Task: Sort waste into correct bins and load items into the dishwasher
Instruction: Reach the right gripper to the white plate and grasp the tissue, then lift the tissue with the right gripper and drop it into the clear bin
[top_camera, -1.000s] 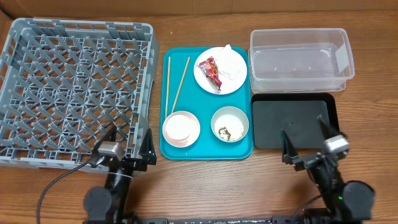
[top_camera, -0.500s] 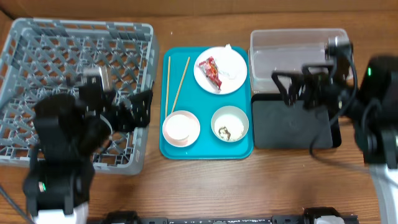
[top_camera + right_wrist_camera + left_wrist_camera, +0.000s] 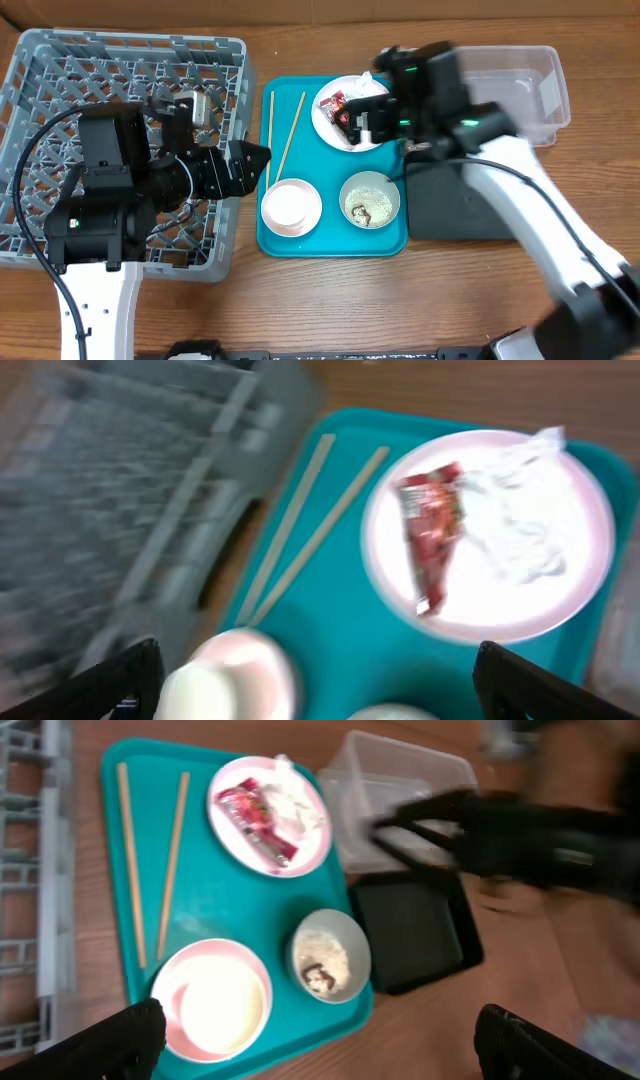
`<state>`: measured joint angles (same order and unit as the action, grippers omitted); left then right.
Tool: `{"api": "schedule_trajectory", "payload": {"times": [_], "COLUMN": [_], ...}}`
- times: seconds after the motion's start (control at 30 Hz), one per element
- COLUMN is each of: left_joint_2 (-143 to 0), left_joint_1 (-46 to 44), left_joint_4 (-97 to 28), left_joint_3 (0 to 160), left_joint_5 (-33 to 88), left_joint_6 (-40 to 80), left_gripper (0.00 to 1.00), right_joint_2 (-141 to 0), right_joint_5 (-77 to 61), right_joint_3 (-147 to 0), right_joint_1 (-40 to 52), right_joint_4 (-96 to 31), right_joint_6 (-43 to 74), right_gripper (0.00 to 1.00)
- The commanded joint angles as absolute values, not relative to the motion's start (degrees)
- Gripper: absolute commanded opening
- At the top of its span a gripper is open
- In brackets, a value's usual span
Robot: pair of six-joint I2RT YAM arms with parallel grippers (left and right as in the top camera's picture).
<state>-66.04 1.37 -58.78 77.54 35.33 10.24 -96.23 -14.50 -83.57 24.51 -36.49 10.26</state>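
Note:
The teal tray (image 3: pixel 330 235) holds the pink plate (image 3: pixel 378 138) with the red wrapper (image 3: pixel 338 108) and the white tissue (image 3: pixel 520 520). It also holds two chopsticks (image 3: pixel 285 130), the pink bowl (image 3: pixel 291 207) with the white cup inside, and the grey-green bowl (image 3: pixel 370 200) with rice and brown scraps. My right gripper (image 3: pixel 365 115) hovers open and empty above the plate (image 3: pixel 490 530). My left gripper (image 3: pixel 252 160) hangs open and empty at the grey rack's (image 3: pixel 60 80) right edge, above the tray's left side. In the left wrist view (image 3: pixel 320 1050) its jaws span the two bowls.
The clear tub (image 3: pixel 530 80) stands at the back right with the black tray (image 3: pixel 470 215) in front of it. My right arm crosses over both. Bare wooden table lies along the front edge.
Both arms have moved in from the table's front edge. The right arm swung left from over the tub to above the plate. The left arm moved over the rack's right side.

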Motion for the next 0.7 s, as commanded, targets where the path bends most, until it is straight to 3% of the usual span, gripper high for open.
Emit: {"api": "schedule_trajectory", "payload": {"times": [0.0, 0.2, 0.47, 0.53, 0.6, 0.67], "left_joint_2": [-62.04, -54.5, -48.99, -49.01, -49.12, -49.23], "left_joint_1": [-1.02, -3.44, -3.44, -3.44, -3.44, -3.44], "left_joint_4": [-58.67, -58.02, -59.53, -60.88, -62.15, -62.59], "left_joint_3": [82.67, 89.36, 89.91, 89.89, 89.78, 89.73], "left_joint_5": [39.57, 32.58, 31.53, 31.55, 31.55, 31.55], "left_joint_6": [4.34, 1.23, 1.26, 1.28, 1.28, 1.28], "left_gripper": [1.0, 1.0, 1.0, 1.0, 1.0, 1.0], "right_joint_2": [-103.55, -114.08, -121.58, -121.91, -121.91, -121.91], "right_joint_5": [1.5, 1.54, 4.43, 4.36, 4.4, 4.45], "right_joint_3": [-85.32, -85.32, -85.32, -85.32, -85.32, -85.32], "right_joint_1": [24.8, 23.94, 23.88, 23.88, 23.88, 23.88], "right_joint_4": [-31.75, -20.8, -16.67, -16.84, -17.23, -18.13], "right_joint_6": [9.8, 5.54, 5.58, 5.69, 5.78, 5.8], "right_gripper": [0.95, 0.77, 0.74, 0.67, 0.54, 0.5]}}
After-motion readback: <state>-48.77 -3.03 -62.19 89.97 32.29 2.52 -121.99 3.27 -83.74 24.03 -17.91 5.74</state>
